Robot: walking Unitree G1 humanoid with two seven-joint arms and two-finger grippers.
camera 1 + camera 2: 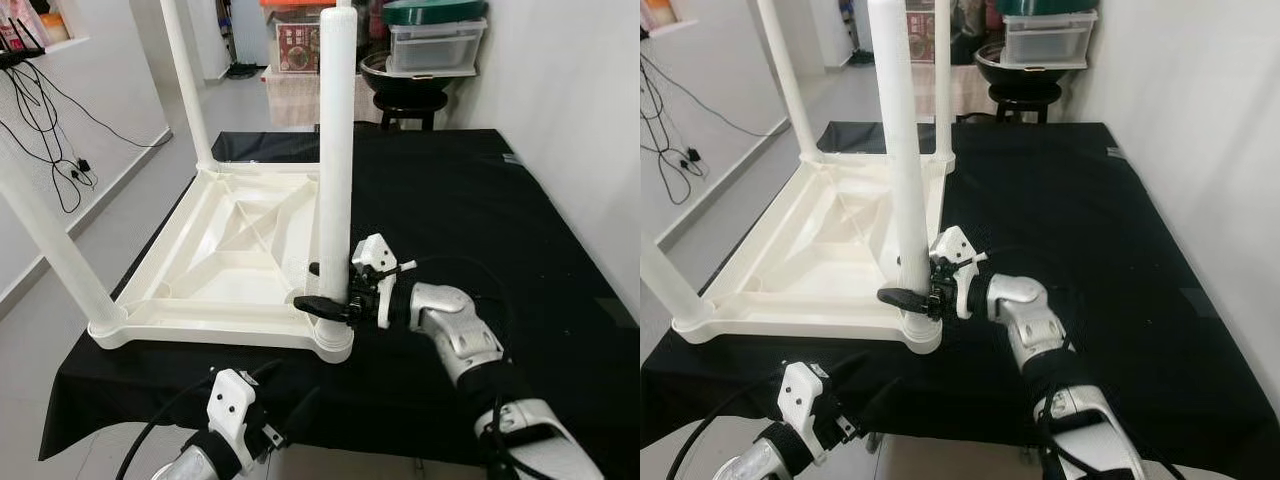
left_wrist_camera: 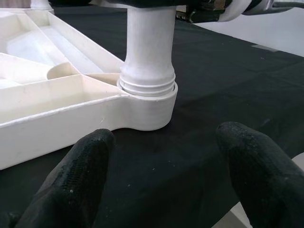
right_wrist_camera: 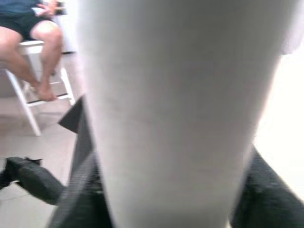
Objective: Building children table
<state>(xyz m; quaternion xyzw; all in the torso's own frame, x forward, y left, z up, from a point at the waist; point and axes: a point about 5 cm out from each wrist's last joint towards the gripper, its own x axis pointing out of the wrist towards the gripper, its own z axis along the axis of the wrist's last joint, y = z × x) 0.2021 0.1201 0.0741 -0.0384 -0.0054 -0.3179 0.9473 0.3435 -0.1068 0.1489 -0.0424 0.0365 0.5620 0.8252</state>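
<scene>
A white children's table (image 1: 230, 250) lies upside down on the black-covered work table (image 1: 480, 200). Its near right leg (image 1: 337, 150) stands upright in the corner socket (image 2: 149, 107), where the thread rings show just above the socket rim. My right gripper (image 1: 325, 290) is shut on this leg just above the socket, one finger in front and one behind. The leg (image 3: 180, 114) sits between those fingers in the right wrist view. My left gripper (image 2: 161, 175) hangs open, low at the work table's front edge, a short way before that corner and touching nothing.
Three other legs stand in their corners: near left (image 1: 50, 240), far left (image 1: 185, 80), far right (image 1: 943, 80). A stool with bowls and plastic boxes (image 1: 420, 50) stands behind. Cables (image 1: 50, 130) hang on the left wall. A seated person (image 3: 42, 47) shows in the right wrist view.
</scene>
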